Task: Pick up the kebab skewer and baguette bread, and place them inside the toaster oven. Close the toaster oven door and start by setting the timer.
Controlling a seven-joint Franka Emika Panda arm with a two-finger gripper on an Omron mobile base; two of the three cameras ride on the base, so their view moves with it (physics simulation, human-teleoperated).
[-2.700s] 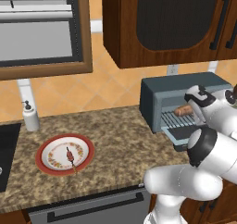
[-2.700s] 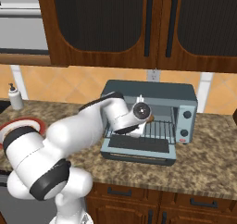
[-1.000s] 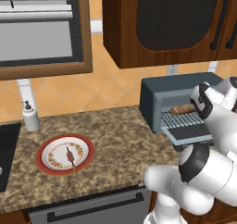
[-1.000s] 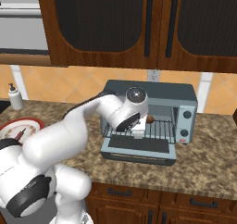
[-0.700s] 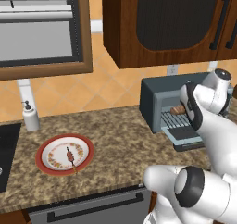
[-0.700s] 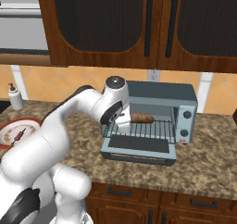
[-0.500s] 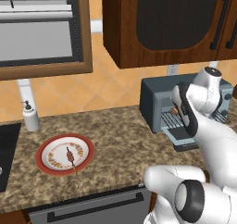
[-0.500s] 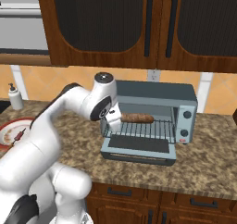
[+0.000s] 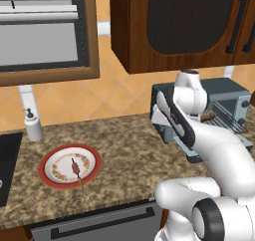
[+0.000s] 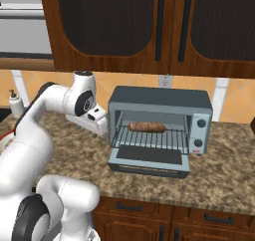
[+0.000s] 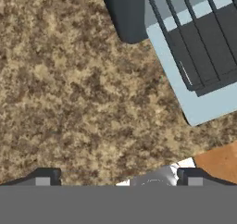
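Note that the gripper (image 10: 98, 120) has withdrawn left of the toaster oven (image 10: 159, 128), jaws spread and empty. The baguette bread (image 10: 146, 127) now lies on its rack. Fetch the kebab skewer (image 9: 75, 168) next.

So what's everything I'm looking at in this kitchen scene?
toaster oven: one, blue-grey, on the counter, door dropped open.
baguette bread: one, golden-brown, on the oven's wire rack.
plate: one, red-rimmed, on the counter's left.
kebab skewer: one, dark meat on a pale stick, on the plate.
soap bottle: one, white, by the wall.
counter: brown speckled stone.
cabinets: dark wood, overhead.
gripper: one, white, open, left of the oven.
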